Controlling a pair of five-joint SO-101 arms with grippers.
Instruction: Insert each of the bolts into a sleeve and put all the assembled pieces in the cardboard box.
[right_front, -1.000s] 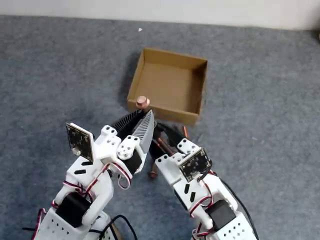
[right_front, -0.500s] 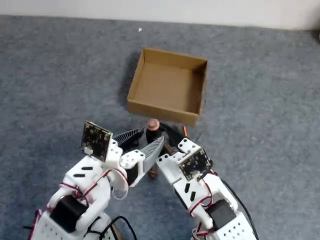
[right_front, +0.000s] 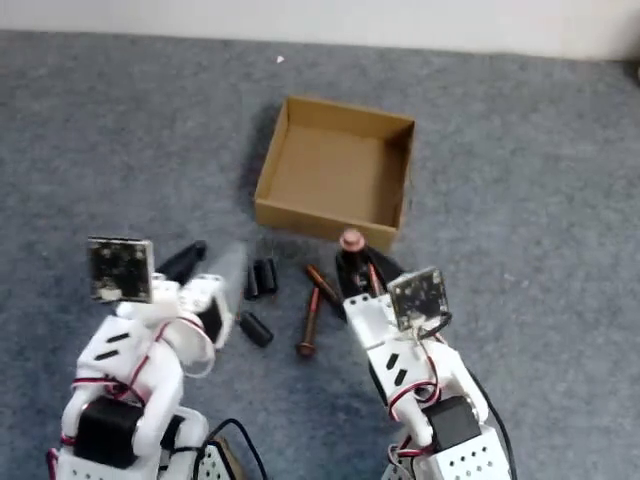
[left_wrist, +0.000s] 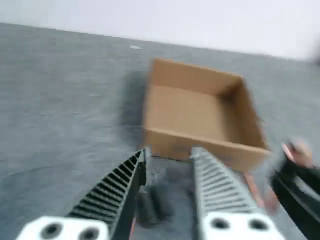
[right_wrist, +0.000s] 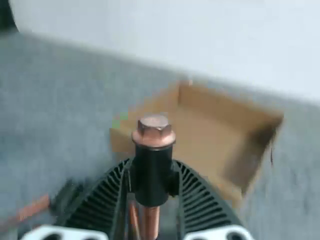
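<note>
now the right gripper (right_wrist: 150, 172) is clamped on a black sleeve (right_wrist: 151, 176) with a copper bolt (right_wrist: 153, 131) seated in it — upright, just short of the cardboard box (right_front: 318, 218). next, i'd judge: lift it over the near wall and release. left gripper (left_wrist: 168, 150) hangs agape above loose sleeves (left_wrist: 152, 205) — spare bolts (right_front: 312, 318) lie beside.

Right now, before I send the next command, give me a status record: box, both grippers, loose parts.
cardboard box: empty, opening up
right gripper: shut on assembled piece, upright, bolt head up, just outside the box's front wall
left gripper: open, holding nothing, near the sleeve pair
loose sleeves: three, the pair plus a single sleeve apart from it
loose bolts: three, lying flat, two between the arms and one by the right gripper
pieces in box: none
</note>
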